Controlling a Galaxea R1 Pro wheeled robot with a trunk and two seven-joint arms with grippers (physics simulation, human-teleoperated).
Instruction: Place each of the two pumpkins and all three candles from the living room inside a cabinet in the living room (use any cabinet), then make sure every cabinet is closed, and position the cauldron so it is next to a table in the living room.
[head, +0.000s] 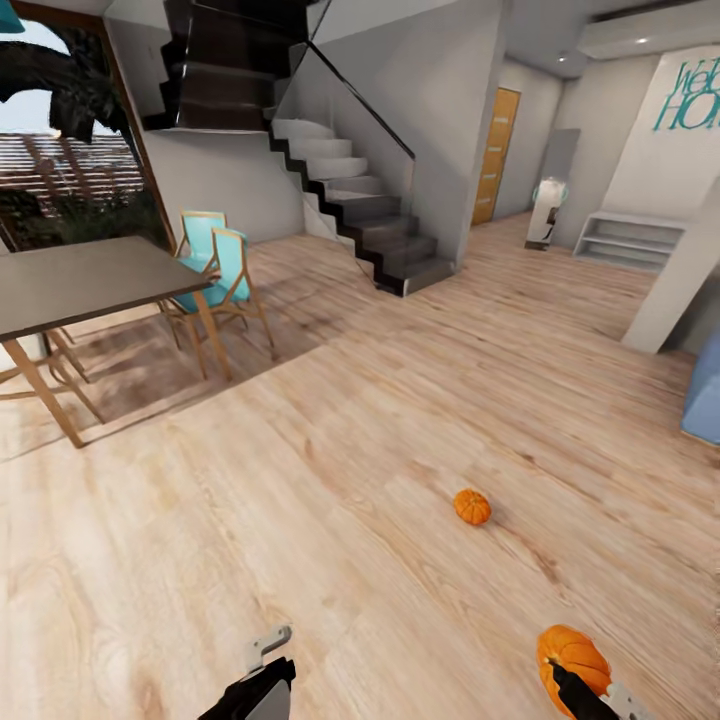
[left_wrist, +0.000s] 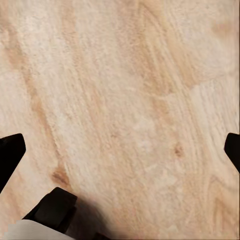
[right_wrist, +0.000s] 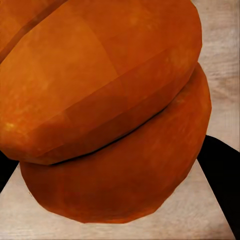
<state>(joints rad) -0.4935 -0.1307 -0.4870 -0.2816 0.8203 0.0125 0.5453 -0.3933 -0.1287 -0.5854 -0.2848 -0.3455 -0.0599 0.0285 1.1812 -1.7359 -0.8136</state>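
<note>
— Two pumpkins, where are they?

— One pumpkin on the floor (head: 472, 506) lies alone on the wooden floor (head: 330, 480), ahead of me and well apart from the dining table (head: 80, 280). I can't tell which way its stem points. The held pumpkin (head: 572, 655) is pinched in my right end effector (head: 575, 690), low at my right; in the right wrist view (right_wrist: 110, 110) it sits tilted, ribs running slantwise.

— And your left arm?

— Low too, left end effector (head: 268, 660) spread wide over bare boards (left_wrist: 120, 100), fingertips (left_wrist: 10, 150) far apart.
</note>
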